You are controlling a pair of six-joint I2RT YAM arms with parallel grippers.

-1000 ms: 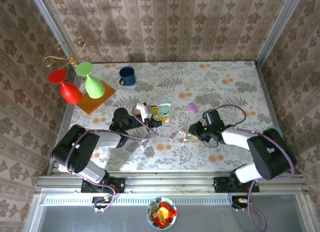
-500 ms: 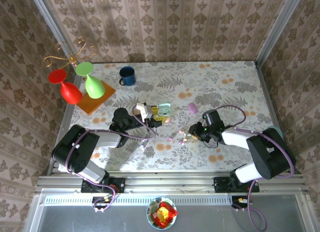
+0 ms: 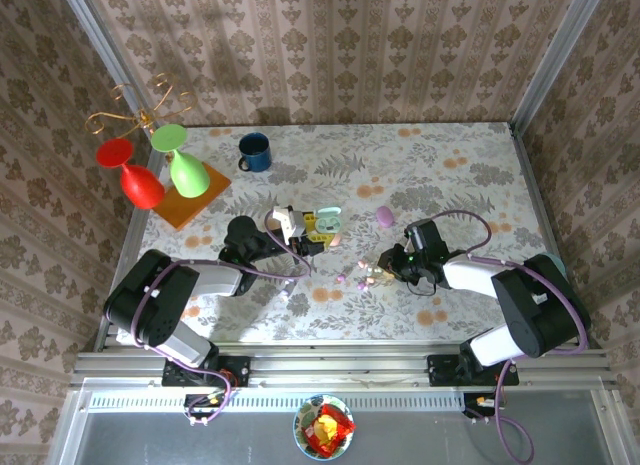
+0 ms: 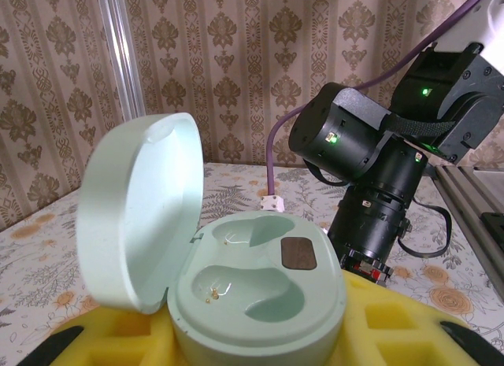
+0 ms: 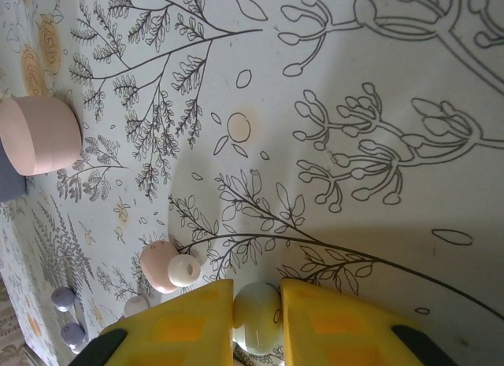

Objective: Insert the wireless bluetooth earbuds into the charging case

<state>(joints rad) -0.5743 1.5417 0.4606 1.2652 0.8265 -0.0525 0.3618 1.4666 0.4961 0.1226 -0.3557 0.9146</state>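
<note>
Where yellow foam pads [image 5: 189,327] pinch, smooth oval earbud [image 5: 257,325]

The pale green earbud [image 5: 257,317] hides partly between the yellow pads [image 5: 181,327]. The edge cuts off the pink case [image 5: 35,135].

A table with a floral cloth [image 3: 450,165] is enclosed left, right and far by patterned wallpaper walls [image 3: 330,55]. At the far left an orange board [image 3: 205,203] lies on the cloth, with a red goblet [image 3: 135,175] and a green goblet [image 3: 182,163] side by side at it. A gold wire stand [image 3: 140,110] rises just behind them. A dark blue mug [image 3: 254,152] stands right of the green goblet. Past the near metal rail [image 3: 350,365] sits a bowl [image 3: 323,427] of colourful pieces.
</note>
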